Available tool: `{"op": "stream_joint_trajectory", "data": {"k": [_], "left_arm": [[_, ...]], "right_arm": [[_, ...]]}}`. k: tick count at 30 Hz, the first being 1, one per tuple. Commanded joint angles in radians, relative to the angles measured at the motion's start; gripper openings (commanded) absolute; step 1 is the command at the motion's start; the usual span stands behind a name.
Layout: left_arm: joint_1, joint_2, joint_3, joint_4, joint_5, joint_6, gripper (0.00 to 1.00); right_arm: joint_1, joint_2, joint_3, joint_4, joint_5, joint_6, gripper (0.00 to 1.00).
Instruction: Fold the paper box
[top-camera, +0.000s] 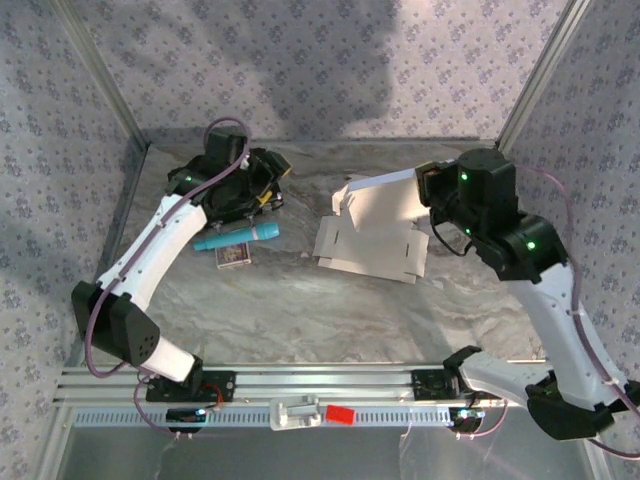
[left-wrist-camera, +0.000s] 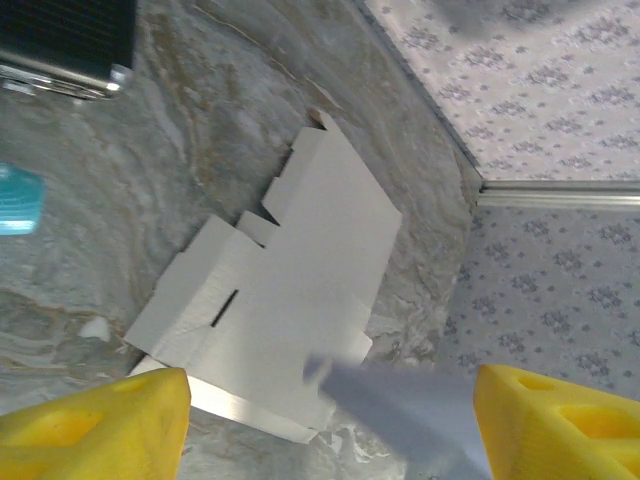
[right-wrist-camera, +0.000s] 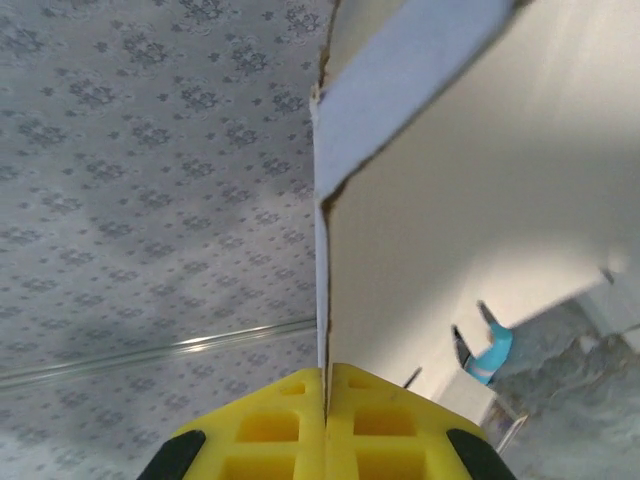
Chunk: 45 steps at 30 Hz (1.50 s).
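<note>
The right gripper is pinching the lifted edge of the paper box, which is lying mid-table. The left gripper is hanging spread wide off to the left. A teal pen is lying across a small card near it.

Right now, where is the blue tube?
In the top view the blue tube lies on the left of the table, by a small box, left of the paper box.

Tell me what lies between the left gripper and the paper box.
Bare table separates the left gripper from the paper box, as the top view shows.
</note>
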Motion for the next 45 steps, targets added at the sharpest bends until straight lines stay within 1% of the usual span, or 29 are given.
{"op": "stream_joint_trajectory", "data": {"k": [1, 4, 5, 6, 9, 12, 14, 16, 18, 20, 23, 27, 31, 35, 37, 41, 43, 45], "left_arm": [[0.035, -0.040, 0.002, -0.033, 0.042, 0.049, 0.73], [0.058, -0.026, 0.025, -0.064, 0.048, 0.060, 0.73], [0.063, -0.017, 0.035, -0.096, 0.049, 0.063, 0.73], [0.066, -0.008, 0.037, -0.116, 0.050, 0.063, 0.73], [0.068, 0.004, 0.013, -0.132, 0.071, 0.068, 0.73], [0.067, -0.014, -0.048, -0.119, 0.077, 0.078, 0.73], [0.067, -0.034, -0.089, -0.106, 0.066, 0.091, 0.73], [0.066, -0.049, -0.121, -0.096, 0.053, 0.109, 0.72], [0.062, -0.059, -0.148, -0.059, 0.069, 0.126, 0.71], [0.047, -0.054, -0.158, -0.027, 0.086, 0.125, 0.70], [-0.010, -0.036, -0.141, 0.016, 0.096, 0.096, 0.70], [-0.074, -0.001, -0.121, 0.058, 0.083, 0.027, 0.69], [-0.081, 0.016, -0.125, 0.047, 0.052, 0.030, 0.68], [-0.058, 0.004, -0.139, 0.000, 0.028, 0.082, 0.68], [-0.035, -0.014, -0.170, -0.008, 0.028, 0.094, 0.67], [-0.005, -0.057, -0.253, 0.011, 0.029, 0.110, 0.67], [-0.007, -0.039, -0.272, 0.018, 0.058, 0.117, 0.66], [-0.020, -0.005, -0.277, 0.026, 0.082, 0.120, 0.64]], "right_arm": [[0.037, 0.087, 0.120, -0.171, 0.046, 0.177, 0.00], [0.067, 0.210, 0.251, -0.249, 0.015, 0.263, 0.00], [0.070, 0.247, 0.272, -0.275, -0.007, 0.297, 0.00], [0.068, 0.268, 0.257, -0.271, -0.044, 0.324, 0.00], [0.043, 0.295, 0.096, -0.145, -0.088, 0.393, 0.00], [0.032, 0.321, -0.079, 0.002, -0.095, 0.410, 0.00], [0.023, 0.323, -0.190, 0.148, -0.086, 0.392, 0.00], [0.008, 0.330, -0.264, 0.256, -0.086, 0.365, 0.00], [-0.004, 0.331, -0.317, 0.289, -0.108, 0.357, 0.00], [-0.009, 0.322, -0.375, 0.363, -0.115, 0.352, 0.00], [-0.012, 0.309, -0.421, 0.408, -0.113, 0.366, 0.00], [-0.026, 0.305, -0.468, 0.434, -0.122, 0.362, 0.00], [-0.042, 0.286, -0.529, 0.507, -0.142, 0.348, 0.00], [-0.031, 0.250, -0.575, 0.543, -0.179, 0.332, 0.00], [0.003, 0.216, -0.571, 0.478, -0.161, 0.338, 0.00], [0.112, 0.121, -0.598, 0.402, 0.025, 0.381, 0.00], [0.118, 0.095, -0.643, 0.455, 0.070, 0.377, 0.00], [0.081, 0.078, -0.693, 0.511, 0.056, 0.360, 0.00]]}}
